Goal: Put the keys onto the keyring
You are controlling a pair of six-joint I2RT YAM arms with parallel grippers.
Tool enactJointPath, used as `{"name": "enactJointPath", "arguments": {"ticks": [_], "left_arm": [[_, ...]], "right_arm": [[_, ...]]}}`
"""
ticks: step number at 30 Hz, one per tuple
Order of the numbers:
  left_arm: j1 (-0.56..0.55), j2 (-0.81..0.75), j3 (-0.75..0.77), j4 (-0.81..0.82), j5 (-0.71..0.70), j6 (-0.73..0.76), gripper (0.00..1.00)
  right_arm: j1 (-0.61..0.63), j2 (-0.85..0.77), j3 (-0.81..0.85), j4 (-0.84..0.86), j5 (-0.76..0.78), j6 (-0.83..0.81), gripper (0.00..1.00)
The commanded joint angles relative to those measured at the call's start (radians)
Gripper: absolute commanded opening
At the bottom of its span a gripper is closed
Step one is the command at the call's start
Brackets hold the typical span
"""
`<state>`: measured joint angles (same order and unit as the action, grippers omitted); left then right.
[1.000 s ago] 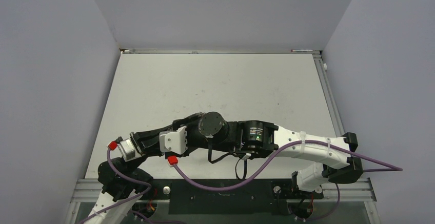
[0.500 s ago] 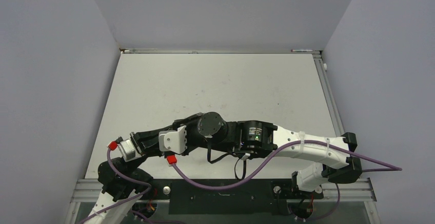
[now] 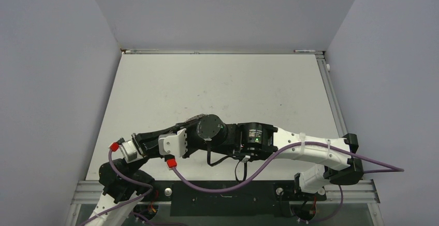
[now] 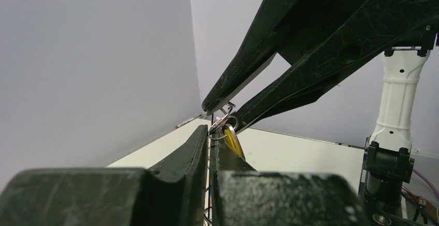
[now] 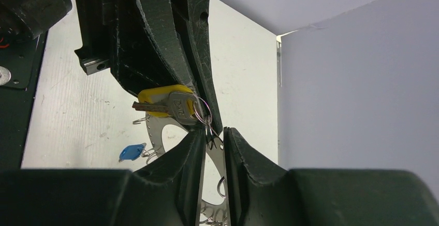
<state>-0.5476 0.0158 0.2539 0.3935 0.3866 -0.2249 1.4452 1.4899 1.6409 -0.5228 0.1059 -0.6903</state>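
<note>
My left gripper [image 4: 209, 133] is shut on the keyring [image 5: 154, 133], a flat silvery hoop with small holes and little split rings. A yellow-headed key [image 5: 155, 94] and a silvery key [image 5: 178, 106] hang by a small ring at its fingertips. The yellow key also shows in the left wrist view [image 4: 234, 142]. A blue-headed key [image 5: 132, 151] hangs from the hoop's left side. My right gripper [image 5: 212, 132] meets the left tip to tip, jaws a narrow gap apart, with a small split ring between them. In the top view both wrists [image 3: 207, 130] hide the keys.
The white table [image 3: 217, 81] is boxed in by grey walls on the left, the back and the right. Purple cables [image 3: 217, 187] loop along the near edge by the arm bases.
Both wrists have hardly moved. The grip on the hoop looks the same.
</note>
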Motion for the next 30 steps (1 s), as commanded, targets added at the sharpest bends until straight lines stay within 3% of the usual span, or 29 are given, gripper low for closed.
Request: {"name": "enactJointPath", "arguments": {"ticks": [1, 6, 13, 21, 30], "left_arm": [[0.008, -0.011, 0.03, 0.059, 0.025, -0.004, 0.0], [0.008, -0.01, 0.033, 0.056, 0.031, -0.004, 0.0], [0.008, -0.011, 0.043, 0.027, 0.026, 0.017, 0.0], [0.009, -0.011, 0.058, -0.03, 0.019, 0.055, 0.15], [0.009, -0.011, 0.074, -0.08, 0.017, 0.093, 0.16]], "right_arm": [[-0.009, 0.03, 0.038, -0.004, 0.052, -0.022, 0.17], [-0.008, 0.046, 0.044, -0.033, 0.055, -0.033, 0.05], [-0.009, 0.037, 0.029, -0.052, 0.076, -0.043, 0.05], [-0.01, -0.013, -0.017, -0.029, 0.094, -0.041, 0.05], [-0.012, -0.047, -0.057, -0.019, 0.139, -0.041, 0.05]]}}
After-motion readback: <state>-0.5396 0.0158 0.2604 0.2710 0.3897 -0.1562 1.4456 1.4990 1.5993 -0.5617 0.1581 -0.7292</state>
